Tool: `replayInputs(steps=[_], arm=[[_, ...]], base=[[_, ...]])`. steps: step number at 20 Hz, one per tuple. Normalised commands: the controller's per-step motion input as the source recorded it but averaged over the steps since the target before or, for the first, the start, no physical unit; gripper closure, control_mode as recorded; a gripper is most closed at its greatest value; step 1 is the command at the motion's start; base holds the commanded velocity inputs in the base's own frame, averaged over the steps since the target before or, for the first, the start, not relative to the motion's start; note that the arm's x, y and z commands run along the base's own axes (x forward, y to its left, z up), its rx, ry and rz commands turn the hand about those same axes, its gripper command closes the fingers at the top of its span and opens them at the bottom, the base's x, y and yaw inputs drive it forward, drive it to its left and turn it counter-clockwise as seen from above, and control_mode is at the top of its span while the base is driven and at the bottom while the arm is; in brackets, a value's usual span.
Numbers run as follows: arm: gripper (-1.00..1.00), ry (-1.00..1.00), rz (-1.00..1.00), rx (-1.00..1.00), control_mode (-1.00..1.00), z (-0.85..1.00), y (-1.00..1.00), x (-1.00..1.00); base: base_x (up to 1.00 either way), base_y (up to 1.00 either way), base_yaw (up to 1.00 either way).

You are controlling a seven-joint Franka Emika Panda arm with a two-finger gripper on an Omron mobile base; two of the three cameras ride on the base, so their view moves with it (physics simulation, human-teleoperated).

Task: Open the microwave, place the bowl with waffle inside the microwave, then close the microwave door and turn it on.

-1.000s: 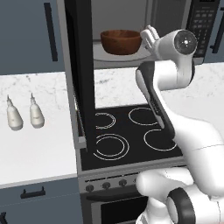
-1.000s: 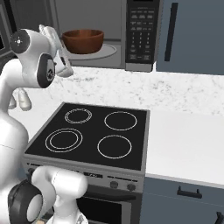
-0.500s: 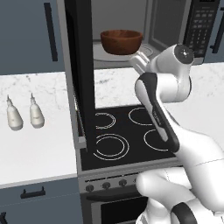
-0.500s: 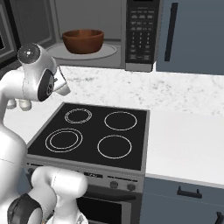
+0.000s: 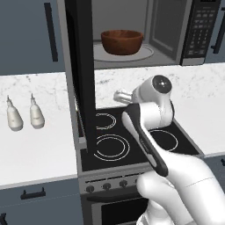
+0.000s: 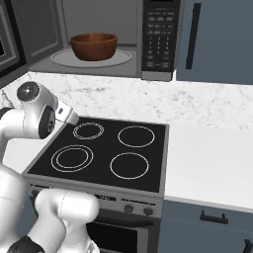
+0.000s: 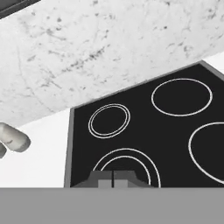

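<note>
Judging the microwave door (image 5: 81, 79) stiff, hinged and light, we'd push its far outer face; the bowl (image 5: 122, 41) sits inside the microwave (image 6: 99, 37), our gripper (image 7: 113, 180) pinched together, empty.

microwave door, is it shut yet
No, the microwave door stands swung open, with the bowl visible inside the microwave.
</note>
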Motion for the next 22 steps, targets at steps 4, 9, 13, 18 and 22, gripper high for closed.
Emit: replayInputs(steps=[4, 9, 13, 18, 22], arm=[[1.0, -0.01, 0.31, -0.35, -1.0, -0.72, 0.18, 0.0], [1.0, -0.03, 0.26, -0.49, -1.0, -0.54, 0.64, -0.28], [1.0, -0.24, 0.15, -0.5, -1.0, -0.53, 0.94, -0.21], [1.0, -0.41, 0.08, -0.45, -1.0, -0.55, 0.73, -0.01], [1.0, -0.25, 0.07, -0.28, -1.0, 0.47, 0.67, -0.48]], base=[[0.0, 0.0, 0.0], [0.0, 0.0, 0.0], [0.0, 0.0, 0.0], [0.0, 0.0, 0.0], [0.0, 0.0, 0.0]])
